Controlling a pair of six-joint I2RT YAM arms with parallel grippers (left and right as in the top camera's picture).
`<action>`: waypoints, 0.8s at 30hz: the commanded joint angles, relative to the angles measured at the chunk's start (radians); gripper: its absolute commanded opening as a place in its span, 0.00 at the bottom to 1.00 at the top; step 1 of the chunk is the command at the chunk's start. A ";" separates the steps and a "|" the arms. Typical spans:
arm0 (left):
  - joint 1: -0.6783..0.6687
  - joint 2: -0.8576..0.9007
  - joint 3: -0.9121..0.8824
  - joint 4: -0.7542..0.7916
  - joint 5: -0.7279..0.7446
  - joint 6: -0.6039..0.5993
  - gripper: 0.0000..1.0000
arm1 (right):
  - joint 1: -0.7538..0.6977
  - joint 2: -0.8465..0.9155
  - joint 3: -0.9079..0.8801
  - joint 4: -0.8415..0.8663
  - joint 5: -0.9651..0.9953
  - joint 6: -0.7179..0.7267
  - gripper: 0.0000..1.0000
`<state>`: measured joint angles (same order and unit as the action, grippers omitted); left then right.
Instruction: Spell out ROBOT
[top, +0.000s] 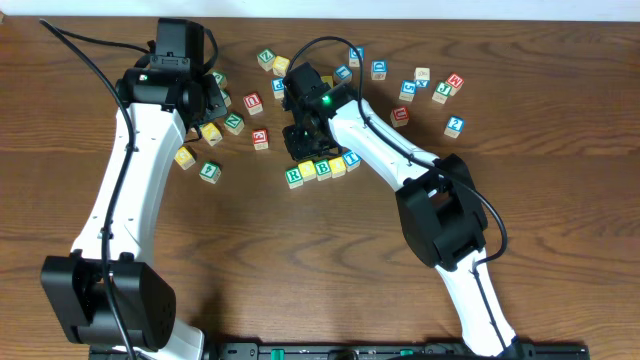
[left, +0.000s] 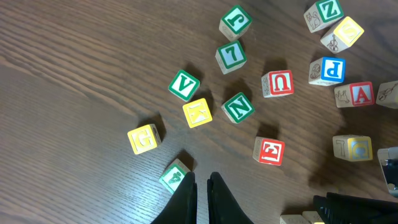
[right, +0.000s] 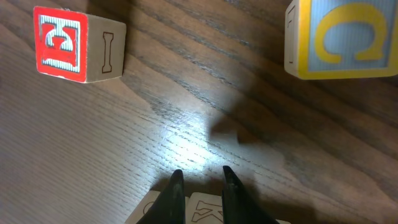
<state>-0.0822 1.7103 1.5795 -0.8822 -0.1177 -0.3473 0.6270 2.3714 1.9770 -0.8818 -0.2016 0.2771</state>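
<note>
As right gripper (right: 202, 172) hangs closed, cube row (top: 323, 169)

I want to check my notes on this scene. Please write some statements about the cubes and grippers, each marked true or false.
The row of five cubes begins with a green-framed R. True.
The left gripper holds a cube. False: it is shut on nothing.
A blue-framed T ends the row. True.
The red-framed U stands in the row. False: it lies loose near a green-framed N.
</note>
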 joint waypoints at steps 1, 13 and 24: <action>-0.004 0.012 -0.008 0.001 0.001 -0.013 0.08 | 0.013 0.019 0.015 -0.003 0.016 -0.009 0.15; -0.004 0.012 -0.008 0.001 0.001 -0.013 0.08 | 0.016 0.036 0.015 -0.010 0.015 -0.009 0.16; -0.004 0.012 -0.008 0.001 0.001 -0.013 0.08 | 0.027 0.036 0.015 -0.066 0.016 -0.009 0.13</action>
<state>-0.0822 1.7107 1.5795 -0.8822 -0.1173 -0.3473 0.6277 2.3882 1.9770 -0.9352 -0.1902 0.2771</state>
